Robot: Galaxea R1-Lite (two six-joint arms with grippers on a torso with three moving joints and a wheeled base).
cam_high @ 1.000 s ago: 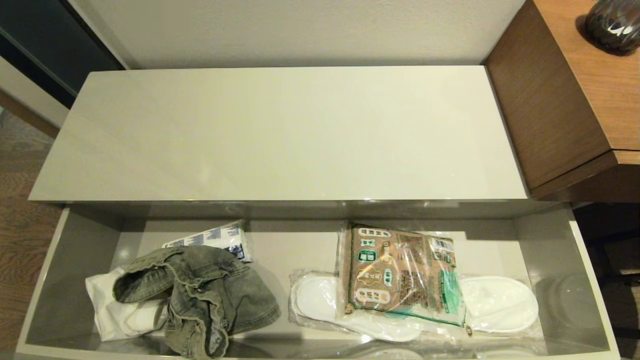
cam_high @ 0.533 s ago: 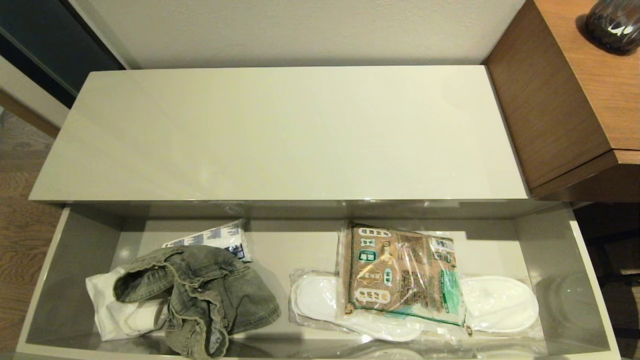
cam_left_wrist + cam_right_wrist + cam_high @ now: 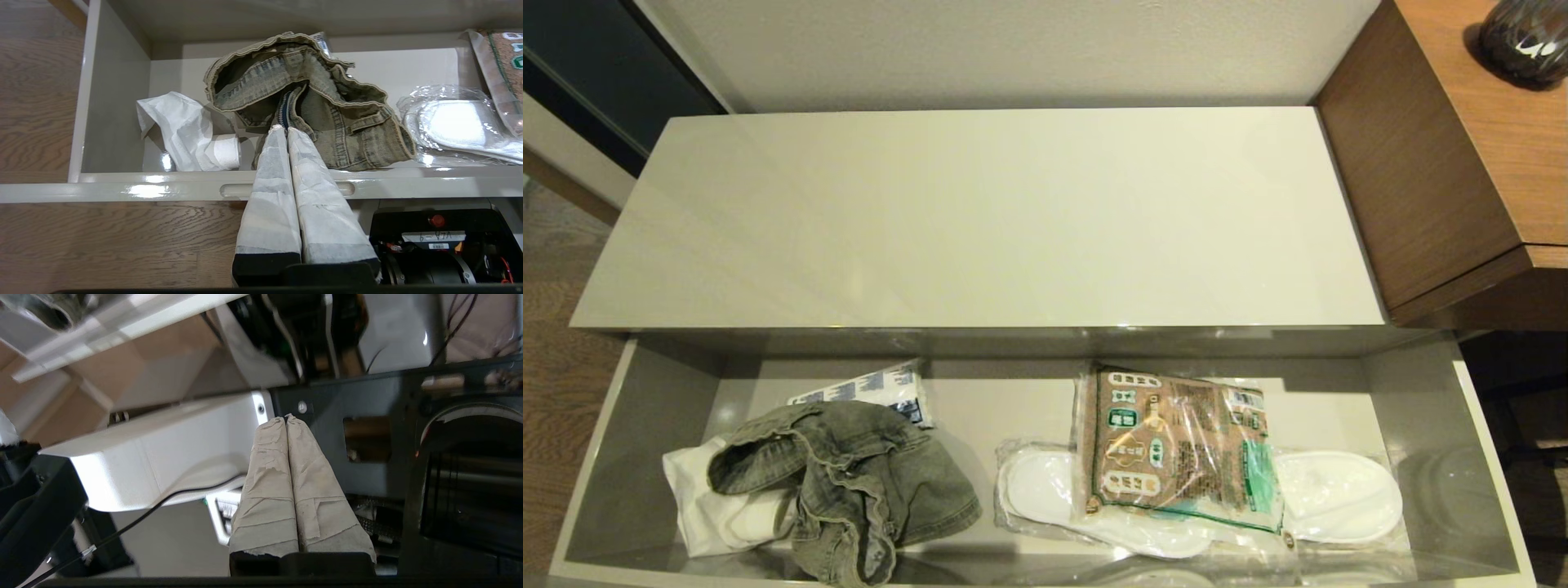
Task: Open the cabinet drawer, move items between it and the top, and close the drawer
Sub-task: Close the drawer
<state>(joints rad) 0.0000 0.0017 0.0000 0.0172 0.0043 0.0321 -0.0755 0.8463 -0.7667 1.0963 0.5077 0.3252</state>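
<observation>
The cabinet drawer (image 3: 629, 425) stands pulled out below the glossy cream top (image 3: 980, 220), which carries nothing. In the drawer's left part a crumpled grey-green denim garment (image 3: 849, 482) lies over a white cloth (image 3: 707, 506). My left gripper (image 3: 284, 130) is shut with nothing in it; it hangs over the drawer's front rim (image 3: 163, 190), its tips pointing at the denim garment (image 3: 310, 110) with the white cloth (image 3: 184, 130) beside it. My right gripper (image 3: 286, 419) is shut, parked by the robot's own body. Neither gripper shows in the head view.
Plastic-wrapped white slippers (image 3: 1339, 498) and a brown-and-green printed packet (image 3: 1176, 445) lie in the drawer's right part. A blue-and-white printed pack (image 3: 882, 388) lies behind the denim. Taller brown wood furniture (image 3: 1445, 155) with a dark vase (image 3: 1523, 37) stands at the right.
</observation>
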